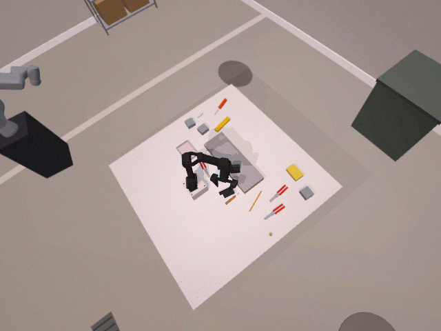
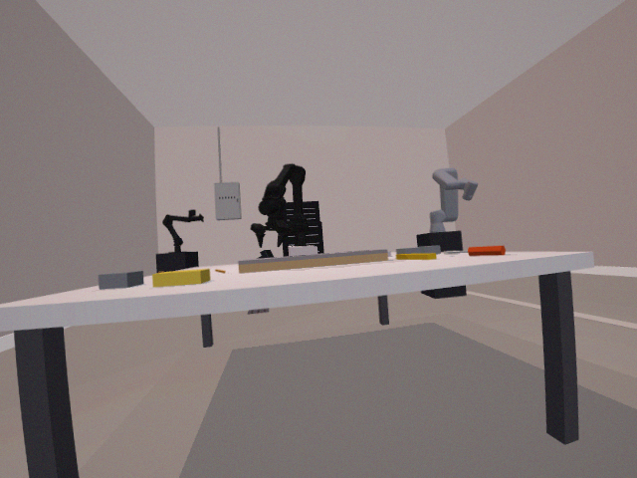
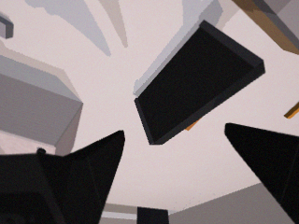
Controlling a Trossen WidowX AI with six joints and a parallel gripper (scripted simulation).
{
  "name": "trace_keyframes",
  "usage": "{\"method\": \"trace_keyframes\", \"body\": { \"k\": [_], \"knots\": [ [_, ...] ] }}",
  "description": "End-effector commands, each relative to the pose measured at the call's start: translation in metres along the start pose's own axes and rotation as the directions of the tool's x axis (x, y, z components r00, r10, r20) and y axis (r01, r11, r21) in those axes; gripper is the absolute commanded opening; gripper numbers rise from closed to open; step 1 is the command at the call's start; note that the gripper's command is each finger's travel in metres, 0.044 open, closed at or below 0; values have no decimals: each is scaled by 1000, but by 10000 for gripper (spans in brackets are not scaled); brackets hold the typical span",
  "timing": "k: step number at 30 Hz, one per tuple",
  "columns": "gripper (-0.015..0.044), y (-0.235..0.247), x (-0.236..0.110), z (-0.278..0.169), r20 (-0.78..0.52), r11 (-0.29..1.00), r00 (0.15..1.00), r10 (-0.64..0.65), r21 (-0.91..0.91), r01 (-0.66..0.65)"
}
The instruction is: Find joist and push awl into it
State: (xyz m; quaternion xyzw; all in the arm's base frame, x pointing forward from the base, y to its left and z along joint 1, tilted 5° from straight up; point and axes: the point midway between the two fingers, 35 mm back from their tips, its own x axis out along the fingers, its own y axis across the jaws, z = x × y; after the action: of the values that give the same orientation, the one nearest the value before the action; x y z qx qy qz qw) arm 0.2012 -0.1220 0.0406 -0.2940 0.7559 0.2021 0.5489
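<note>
The black stud finder [image 1: 226,192] [image 2: 266,253] [image 3: 196,84] lies flat on the white table [image 1: 199,256], just off the near end of the grey floor panel [image 1: 246,169] [image 2: 314,259] [image 3: 280,19]. The awl's orange handle [image 1: 230,199] [image 3: 192,125] lies right beside the stud finder and peeks out from behind it in the wrist view. My gripper [image 1: 223,182] [image 2: 260,237] [image 3: 173,132] is open and empty. It hangs a little above the stud finder, with a finger on either side of its near end. The pale pink tray [image 1: 184,146] lies behind the arm's base.
An orange stick [image 1: 255,201], two red-handled tools [image 1: 279,192] [image 1: 275,210], a yellow block [image 1: 295,172] and a grey block [image 1: 306,192] lie right of the panel. Grey blocks [image 1: 202,128], a yellow bar [image 1: 222,123] and an orange-handled screwdriver [image 1: 221,104] lie beyond it.
</note>
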Motion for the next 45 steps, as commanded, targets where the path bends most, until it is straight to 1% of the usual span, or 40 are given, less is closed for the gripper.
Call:
{"method": "trace_keyframes", "body": {
  "k": [1, 5, 8, 9, 31, 45],
  "knots": [
    [440, -31, 14, -13, 325, 862, 941, 96, -499, 84],
    [440, -40, 17, -21, 415, 788, 905, 90, -585, 190],
    [440, -44, 18, -24, 452, 702, 888, 82, -659, 270],
    [440, -45, 18, -25, 457, 693, 886, 81, -664, 280],
    [440, -45, 19, -25, 457, 693, 886, 81, -665, 280],
    [440, -46, 39, -17, 458, 693, 885, 81, -665, 280]
  ]
}}
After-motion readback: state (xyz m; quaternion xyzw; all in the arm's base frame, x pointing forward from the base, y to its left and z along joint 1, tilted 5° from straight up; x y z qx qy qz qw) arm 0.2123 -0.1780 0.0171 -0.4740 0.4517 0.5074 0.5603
